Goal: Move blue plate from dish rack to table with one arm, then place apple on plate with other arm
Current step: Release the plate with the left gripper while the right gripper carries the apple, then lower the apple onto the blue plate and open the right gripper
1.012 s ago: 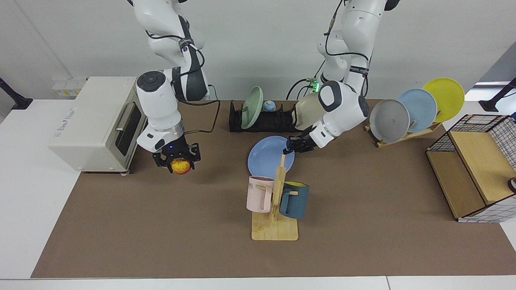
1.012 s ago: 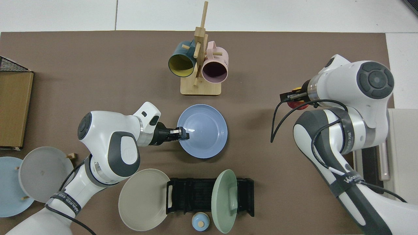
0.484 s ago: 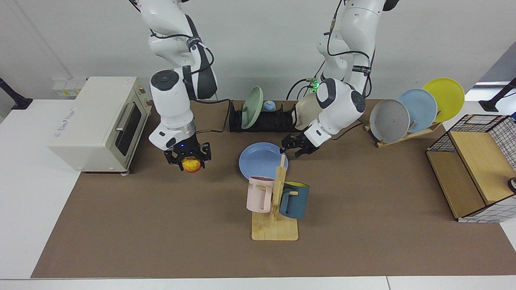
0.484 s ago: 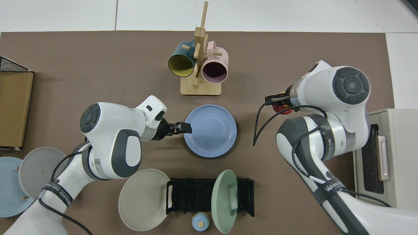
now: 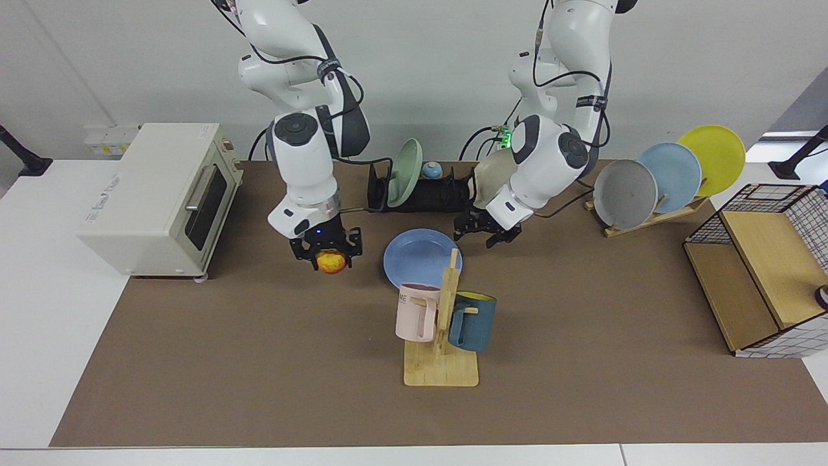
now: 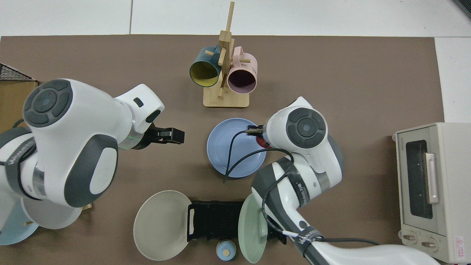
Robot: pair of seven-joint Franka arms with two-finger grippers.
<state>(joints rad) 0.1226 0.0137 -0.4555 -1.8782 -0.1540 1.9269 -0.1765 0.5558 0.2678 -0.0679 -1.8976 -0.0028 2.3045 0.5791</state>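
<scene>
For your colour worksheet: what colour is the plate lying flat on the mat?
Periwinkle blue plate, clearest in top view.

Not much I can read from here: the toaster oven [image 6: 430,191] has markings too blurred to read, the pink mug [image 5: 417,310] shows "ME", probably part of a longer word, and the arm bands' print is too small to make out.

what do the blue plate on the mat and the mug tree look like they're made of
Blue plate: probably matte plastic or melamine, even periwinkle with a soft sheen; ceramic can't be ruled out. Mug tree: pale unpainted wood, perhaps bamboo, with faint grain on its base.
</scene>
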